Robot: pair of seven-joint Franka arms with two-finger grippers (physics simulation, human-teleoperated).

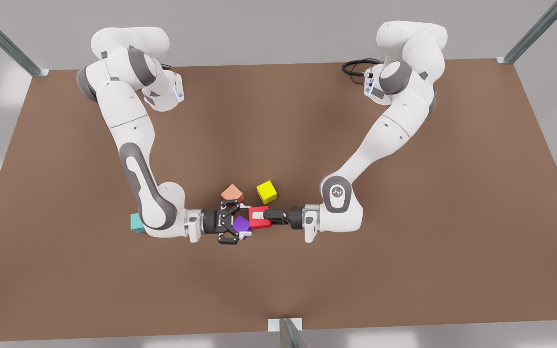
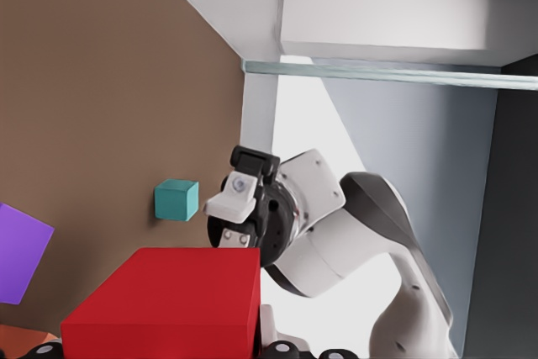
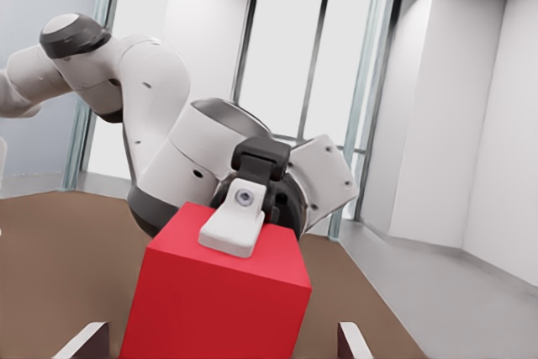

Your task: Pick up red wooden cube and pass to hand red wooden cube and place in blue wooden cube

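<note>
— So, biggest first: where do things stand on the table [image 1: 404, 251]?

— Both my arms reach low toward its middle and meet nose to nose, wrists in one line across the front view; my left gripper [image 1: 264, 215] comes in from the front view's right and is pinched on the red wooden cube [image 1: 256, 222], one white pad [image 3: 231, 229] lying flat on a face of it.

— And the other hand?

— My right gripper [image 1: 231, 223] faces it from the front view's left, spread wide; its fingertips [image 3: 84, 340] stop short of the cube without touching (the right wrist view shows a gap on both sides).

— What does the coming move turn on?

— The cube lies straight ahead of the right gripper, not yet between its fingers, so I judge that the grippers must come closer before closing; the blue wooden cube [image 1: 136, 223] sits behind my right arm's elbow, well apart from the left, so the right arm is the nearer carrier.

— Anything in the way?

— A purple cube [image 1: 242, 224] shows just beside the spread fingers; salmon [image 1: 232, 193] and yellow [image 1: 267, 192] cubes lie near.
</note>
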